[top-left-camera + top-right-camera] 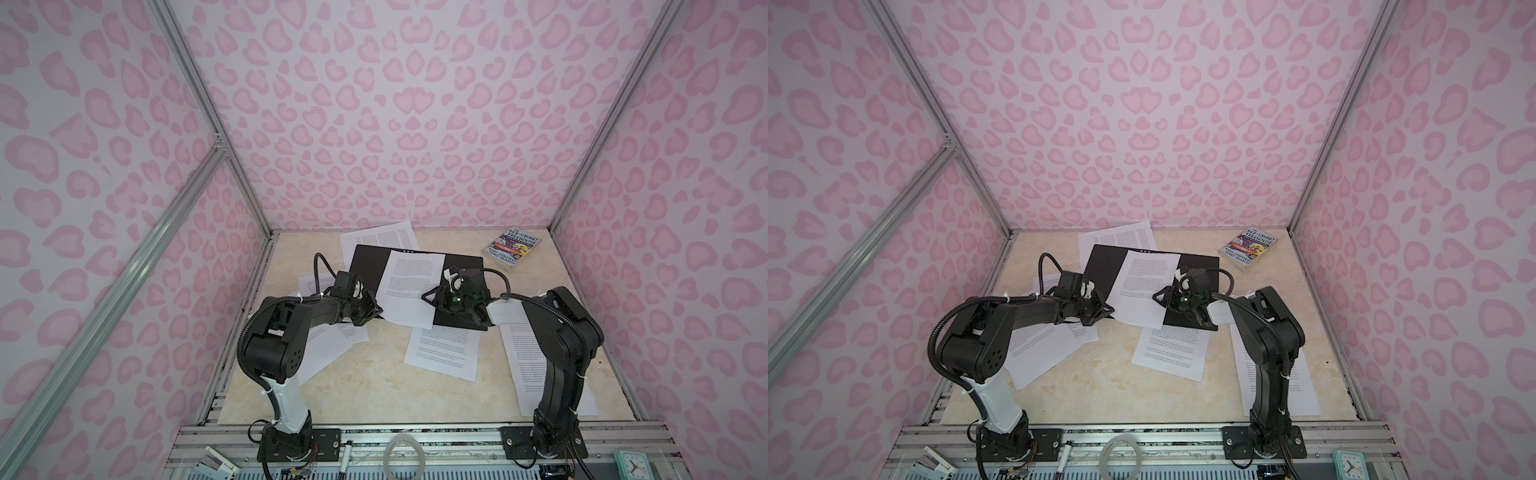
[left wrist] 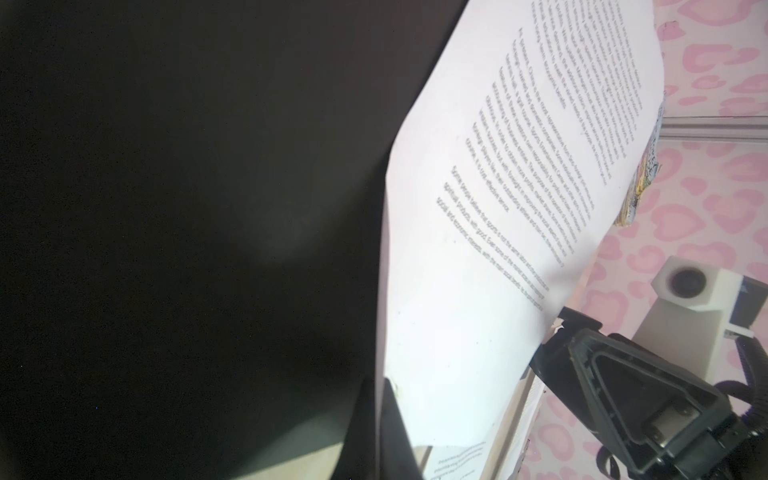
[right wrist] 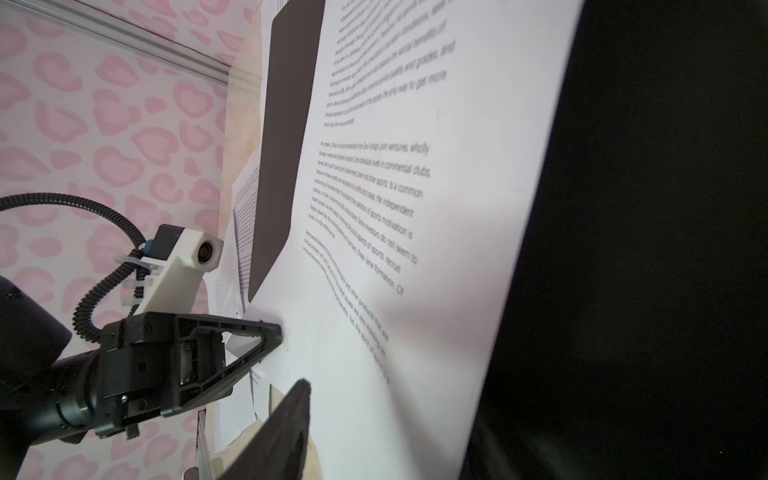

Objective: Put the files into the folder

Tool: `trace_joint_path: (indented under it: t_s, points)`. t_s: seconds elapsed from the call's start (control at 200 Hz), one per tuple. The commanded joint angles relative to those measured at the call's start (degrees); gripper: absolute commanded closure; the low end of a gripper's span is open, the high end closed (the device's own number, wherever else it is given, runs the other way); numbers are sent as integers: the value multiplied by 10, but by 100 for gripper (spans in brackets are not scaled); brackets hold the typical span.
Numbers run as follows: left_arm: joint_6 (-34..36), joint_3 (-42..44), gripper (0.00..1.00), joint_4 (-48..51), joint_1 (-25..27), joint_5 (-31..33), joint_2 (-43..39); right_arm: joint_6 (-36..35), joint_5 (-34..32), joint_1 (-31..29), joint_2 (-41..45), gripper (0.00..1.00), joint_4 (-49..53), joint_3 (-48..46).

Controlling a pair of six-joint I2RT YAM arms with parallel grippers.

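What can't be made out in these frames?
- Right gripper: its own body hides the jaws in both top views; grip on the centre sheet unclear.
- Folder spine: top views, that sheet covers it.
- Printed text: too small in top views, blurred in wrist views.

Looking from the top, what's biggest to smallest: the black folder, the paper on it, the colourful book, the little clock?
In a top view:
1. folder, partly covered
2. paper, lying on the folder
3. book
4. clock, though cut off by the picture's edge and nearer the camera, so unsure.
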State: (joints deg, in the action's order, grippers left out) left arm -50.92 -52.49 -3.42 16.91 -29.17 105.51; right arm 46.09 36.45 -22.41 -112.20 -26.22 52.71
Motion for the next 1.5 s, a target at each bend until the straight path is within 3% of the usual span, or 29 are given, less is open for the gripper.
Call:
trace_joint_path:
  t_s: [0.0,0.145,0.265,0.335,0.37,0.415,0.46,0.5,0.54,0.73,0.845,1.04,1.195,1.495]
  points:
    - [5,2,97,-14,0,-4,0,22,14,-3,-2,55,-40,-8]
    - [2,2,97,-21,1,-12,3,20,10,-2,12,72,-37,-20]
    - [-2,4,97,-28,1,-22,4,9,0,-2,17,96,-12,-16]
    - [-3,6,93,-38,1,-29,1,1,-8,0,24,100,4,-14]
    - [-5,9,85,-47,1,-35,-4,-5,-8,2,30,100,15,-12]
    - [-8,16,66,-65,1,-43,-12,-12,-7,8,40,100,28,-13]
    - [-12,25,43,-92,1,-49,-25,-20,-4,17,55,100,39,-17]
    - [-14,36,14,-113,1,-53,-41,-33,2,27,72,100,58,-22]
    - [-13,48,0,-138,2,-55,-59,-53,6,40,87,100,102,-18]
    - [15,81,2,-159,11,-23,-155,-221,-65,104,142,100,398,39]
    - [34,85,2,-133,24,8,-198,-291,-109,126,135,100,496,71]
    - [40,105,2,-119,46,27,-245,-330,-167,130,136,100,553,101]
    - [89,125,2,-100,51,49,-266,-334,-159,133,137,100,553,109]
    - [77,132,3,-117,51,14,-242,-342,-153,132,119,100,556,136]
